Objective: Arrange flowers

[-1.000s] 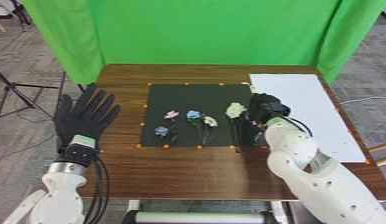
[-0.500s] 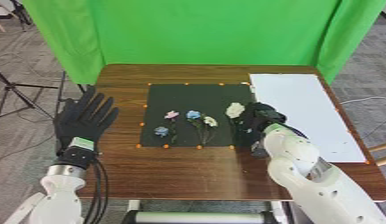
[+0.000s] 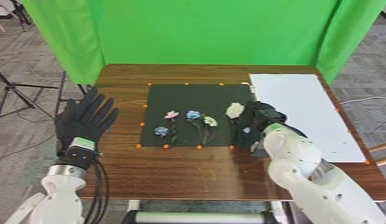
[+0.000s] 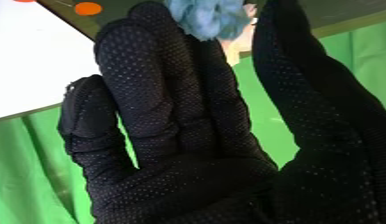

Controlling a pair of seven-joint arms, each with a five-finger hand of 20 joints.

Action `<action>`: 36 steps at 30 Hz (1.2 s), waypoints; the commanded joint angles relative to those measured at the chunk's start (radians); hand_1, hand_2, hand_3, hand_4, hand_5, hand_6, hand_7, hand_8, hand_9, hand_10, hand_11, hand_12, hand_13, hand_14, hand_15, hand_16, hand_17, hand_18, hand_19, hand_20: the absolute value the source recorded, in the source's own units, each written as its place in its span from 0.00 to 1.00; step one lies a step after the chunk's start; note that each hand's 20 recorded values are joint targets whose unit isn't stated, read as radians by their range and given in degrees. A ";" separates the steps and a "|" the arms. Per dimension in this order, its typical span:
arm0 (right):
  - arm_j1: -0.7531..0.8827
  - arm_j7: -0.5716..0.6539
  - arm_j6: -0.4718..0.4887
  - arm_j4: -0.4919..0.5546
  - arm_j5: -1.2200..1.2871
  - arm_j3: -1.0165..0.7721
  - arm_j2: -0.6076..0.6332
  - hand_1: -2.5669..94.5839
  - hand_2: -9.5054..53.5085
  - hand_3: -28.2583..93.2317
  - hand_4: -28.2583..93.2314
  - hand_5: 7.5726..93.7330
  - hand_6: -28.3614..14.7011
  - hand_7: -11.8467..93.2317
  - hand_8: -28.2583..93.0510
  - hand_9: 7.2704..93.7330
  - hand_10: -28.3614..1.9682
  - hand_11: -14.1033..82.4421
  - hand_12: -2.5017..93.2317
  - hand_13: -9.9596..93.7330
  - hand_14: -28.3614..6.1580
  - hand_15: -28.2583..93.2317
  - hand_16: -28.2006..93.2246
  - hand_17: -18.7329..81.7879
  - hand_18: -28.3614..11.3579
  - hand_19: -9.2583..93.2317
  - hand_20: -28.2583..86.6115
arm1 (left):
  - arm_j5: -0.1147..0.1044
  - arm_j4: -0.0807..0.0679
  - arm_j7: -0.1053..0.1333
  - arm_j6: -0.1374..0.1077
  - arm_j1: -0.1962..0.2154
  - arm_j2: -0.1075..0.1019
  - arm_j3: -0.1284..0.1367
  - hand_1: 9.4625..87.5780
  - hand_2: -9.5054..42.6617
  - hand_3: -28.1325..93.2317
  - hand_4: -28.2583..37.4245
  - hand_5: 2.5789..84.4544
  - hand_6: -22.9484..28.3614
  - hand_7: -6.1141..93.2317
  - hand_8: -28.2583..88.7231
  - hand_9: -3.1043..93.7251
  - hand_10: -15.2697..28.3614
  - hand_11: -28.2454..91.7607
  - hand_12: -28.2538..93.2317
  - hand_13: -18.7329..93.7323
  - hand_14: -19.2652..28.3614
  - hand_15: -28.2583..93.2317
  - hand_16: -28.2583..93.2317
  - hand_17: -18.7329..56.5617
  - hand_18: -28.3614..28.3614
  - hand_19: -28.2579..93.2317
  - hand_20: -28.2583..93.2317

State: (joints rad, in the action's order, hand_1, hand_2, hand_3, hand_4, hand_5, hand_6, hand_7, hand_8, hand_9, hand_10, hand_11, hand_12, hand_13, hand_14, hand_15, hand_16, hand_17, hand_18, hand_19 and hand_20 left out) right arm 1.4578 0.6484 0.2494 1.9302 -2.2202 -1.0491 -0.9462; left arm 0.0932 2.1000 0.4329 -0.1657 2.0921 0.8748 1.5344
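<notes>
In the head view my right hand (image 3: 260, 116) is over the right edge of the black mat (image 3: 194, 92), just right of a large cream flower (image 3: 235, 110). A small blue flower (image 3: 246, 130) shows beside its fingers. Further left on the mat lie a pink flower (image 3: 171, 114), a blue one (image 3: 194, 114), a white one (image 3: 210, 121) and a lower blue one (image 3: 161, 131). My left hand (image 3: 85, 117) is spread flat left of the mat. In the right wrist view, my right hand (image 4: 185, 175) has curled fingers, with a blue flower (image 4: 209, 19) at their tips.
A white sheet (image 3: 300, 100) covers the right side of the brown table (image 3: 189, 172). Orange dots (image 3: 200, 147) mark the mat's borders. A green curtain (image 3: 207, 32) hangs behind the table's far edge.
My right hand has moved slightly left and nearer the table's front edge, closer to the cream flower. The small blue flower beside it shows again after being hidden. My left hand stays in place.
</notes>
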 commanded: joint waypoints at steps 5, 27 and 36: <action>0.086 0.048 -0.375 0.025 -0.215 -0.031 -0.002 0.35 0.16 0.85 0.05 0.65 0.50 0.25 0.15 0.74 0.33 0.37 0.22 0.77 0.44 0.72 0.44 0.59 0.10 0.97 0.49 | 0.020 -0.009 -0.005 0.003 -0.018 -0.004 -0.003 0.20 0.39 0.84 0.00 0.38 0.57 0.23 0.15 0.32 0.64 0.38 0.32 0.34 0.69 0.49 0.18 0.18 0.74 0.50 0.31; 0.359 -0.743 -0.214 0.018 0.918 -0.530 -0.360 0.17 0.26 0.94 0.02 0.37 0.63 0.24 0.13 0.35 0.53 0.20 0.12 0.37 0.44 0.35 0.32 0.34 0.31 0.41 0.39 | 0.107 -0.032 0.054 -0.024 0.057 -0.003 0.153 0.18 0.44 0.82 0.00 0.41 0.55 0.19 0.16 0.35 0.63 0.36 0.30 0.35 0.65 0.44 0.17 0.19 0.73 0.49 0.31; 0.378 -0.749 -0.146 0.051 0.966 -0.554 -0.379 0.11 0.22 0.91 0.01 0.31 0.63 0.21 0.15 0.29 0.53 0.17 0.11 0.34 0.43 0.29 0.35 0.33 0.30 0.36 0.41 | 0.143 -0.024 0.021 0.028 0.077 0.003 0.184 0.18 0.46 0.80 0.00 0.41 0.55 0.19 0.16 0.35 0.63 0.36 0.30 0.34 0.63 0.43 0.17 0.19 0.73 0.49 0.31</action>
State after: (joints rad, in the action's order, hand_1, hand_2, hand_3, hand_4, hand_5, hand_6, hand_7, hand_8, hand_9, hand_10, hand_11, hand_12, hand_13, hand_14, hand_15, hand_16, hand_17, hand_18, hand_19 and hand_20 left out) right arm 1.8105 -0.1117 0.0518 1.9429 -1.4672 -1.6056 -1.3066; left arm 0.1908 2.0650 0.4750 -0.1827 2.1519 0.8781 1.7045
